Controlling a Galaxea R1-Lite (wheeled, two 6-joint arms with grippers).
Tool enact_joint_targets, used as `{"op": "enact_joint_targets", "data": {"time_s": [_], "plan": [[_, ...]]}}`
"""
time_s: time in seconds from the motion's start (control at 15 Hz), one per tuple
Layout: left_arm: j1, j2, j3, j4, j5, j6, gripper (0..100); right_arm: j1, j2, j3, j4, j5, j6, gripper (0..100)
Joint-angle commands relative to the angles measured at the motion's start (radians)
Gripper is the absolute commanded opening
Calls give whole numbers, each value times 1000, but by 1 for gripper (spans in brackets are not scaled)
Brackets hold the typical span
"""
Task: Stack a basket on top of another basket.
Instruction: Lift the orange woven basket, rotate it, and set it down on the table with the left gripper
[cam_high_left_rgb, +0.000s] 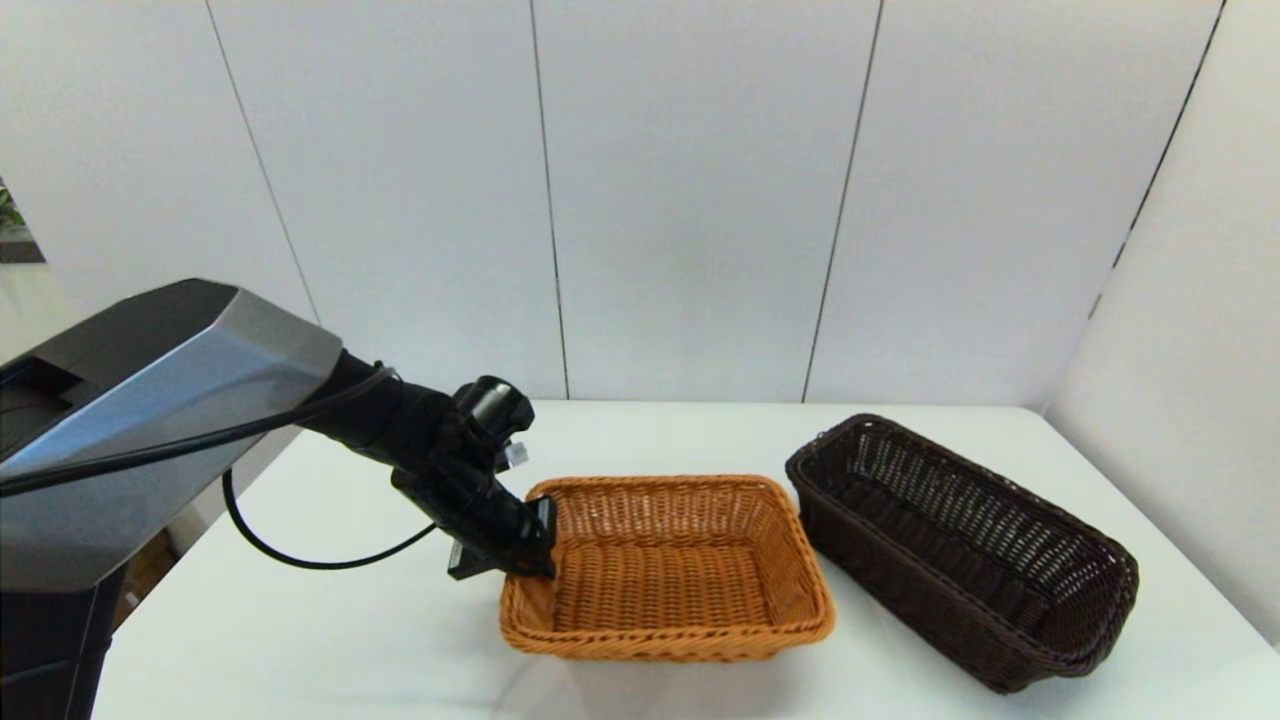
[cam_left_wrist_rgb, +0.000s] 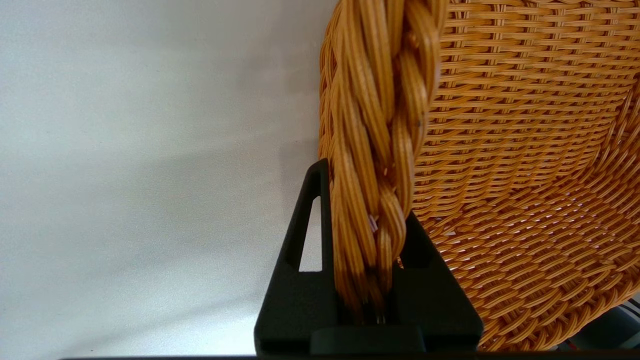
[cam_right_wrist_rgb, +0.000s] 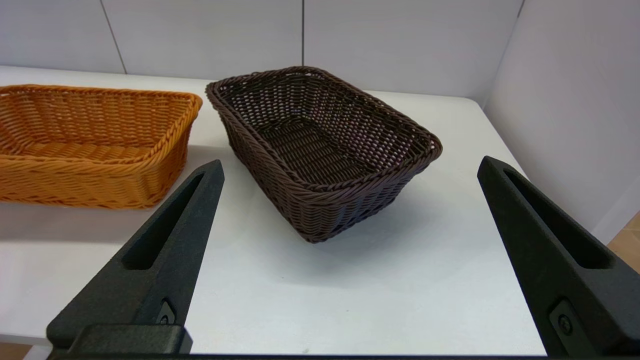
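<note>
The orange-tan basket (cam_high_left_rgb: 665, 585) sits at the middle of the table. My left gripper (cam_high_left_rgb: 535, 548) is at its left short side, shut on the braided rim. In the left wrist view the rim (cam_left_wrist_rgb: 385, 100) runs between the two black fingers (cam_left_wrist_rgb: 300, 280), one outside the wall and one inside. The dark brown basket (cam_high_left_rgb: 960, 545) stands to the right of the orange one, apart from it and turned at an angle. My right gripper (cam_right_wrist_rgb: 351, 161) is out of the head view; it hangs open in front of the dark basket (cam_right_wrist_rgb: 320, 130), holding nothing, with the orange basket (cam_right_wrist_rgb: 90, 145) beside it.
The white table (cam_high_left_rgb: 300, 620) ends at grey wall panels (cam_high_left_rgb: 690, 200) at the back and a side panel (cam_high_left_rgb: 1190, 330) on the right. The left arm's black cable (cam_high_left_rgb: 290, 555) loops over the table's left part.
</note>
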Motion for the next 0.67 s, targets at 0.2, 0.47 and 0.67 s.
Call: {"op": "enact_joint_targets", "data": {"time_s": [0.2,0.47,0.67], "plan": [[1,-2,0,2,-2,-3,0,0,0,0,0,0,-1,100],[1,-3,0,2,8,-5,0,0,0,0,0,0,-1,100],[-1,-5,2,2,18,-2,100,0,0,0,0,0,-1,100]]}}
